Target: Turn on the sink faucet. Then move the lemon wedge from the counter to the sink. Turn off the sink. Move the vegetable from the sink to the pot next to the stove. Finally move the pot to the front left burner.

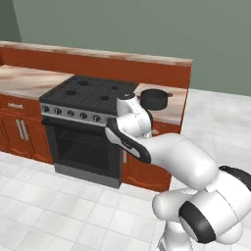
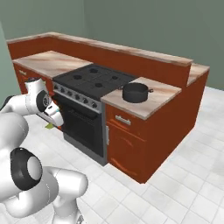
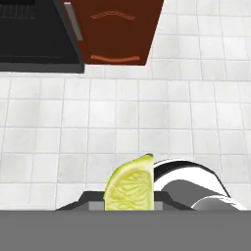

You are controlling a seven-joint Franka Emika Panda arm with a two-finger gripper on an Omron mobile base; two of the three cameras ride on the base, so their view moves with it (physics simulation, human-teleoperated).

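The yellow-green lemon wedge (image 3: 130, 188), the vegetable of the task, sits cut face toward the camera between the fingers of my gripper (image 3: 130, 203), which is shut on it above the white tiled floor. In the right base view the gripper (image 2: 54, 123) hangs low in front of the oven door, a yellow-green speck of lemon wedge (image 2: 49, 127) at its tip. The black pot (image 1: 154, 98) (image 2: 135, 92) stands on the marbled counter (image 1: 172, 112) (image 2: 162, 93) just right of the stove (image 1: 90, 93) (image 2: 94, 78). Its front left burner (image 1: 71, 92) (image 2: 77, 77) is bare. The sink and faucet are out of view.
The black oven door (image 3: 34, 34) and a reddish-brown cabinet door (image 3: 117, 29) lie ahead of the hand. My arm's white links (image 1: 162, 152) cross in front of the cabinet below the pot. More counter (image 1: 24, 81) runs left of the stove. White floor tiles (image 2: 183, 175) spread to the right.
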